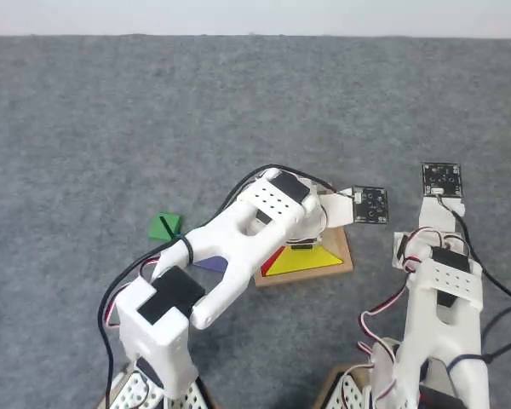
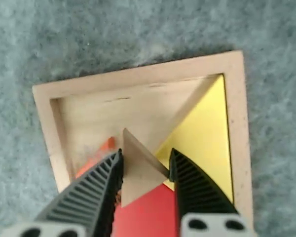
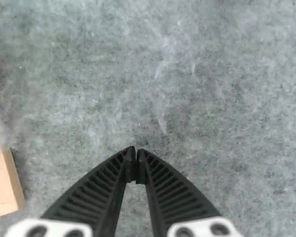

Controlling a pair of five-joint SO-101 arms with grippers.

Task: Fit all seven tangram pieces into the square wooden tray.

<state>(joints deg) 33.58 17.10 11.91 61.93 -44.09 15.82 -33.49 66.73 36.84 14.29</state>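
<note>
In the high view, the left arm point(image 1: 238, 243) is stretching over the square wooden tray point(image 1: 347, 262) and covering much of it. A yellow triangle point(image 1: 311, 261) and a red piece point(image 1: 272, 260) are lying inside. A green piece point(image 1: 164, 227) is sitting well apart on the carpet point(image 1: 111, 128), a purple piece point(image 1: 211, 265) is peeking out from under that arm, and the right arm point(image 1: 443, 290) is standing beside the tray. In the left wrist view, the left gripper point(image 2: 144, 165) is pinching a pale tan triangle point(image 2: 138, 170), its jaws parted only as wide as the piece. It is holding the triangle low over the tray; whether the piece is touching the floor cannot be told. One corner of the triangle is pointing ahead, past the fingertips, and its longest edge is running along the line of the fingers. Bare wood is lying straight ahead, between an orange piece point(image 2: 106, 145) and the yellow triangle, so the open slot is probably forward of the grip. In the right wrist view, the right gripper point(image 3: 136, 165) is hanging over carpet with its jaws pressed together on nothing, and a tray corner is showing off to one side, so the left arm is the nearer one.
</note>
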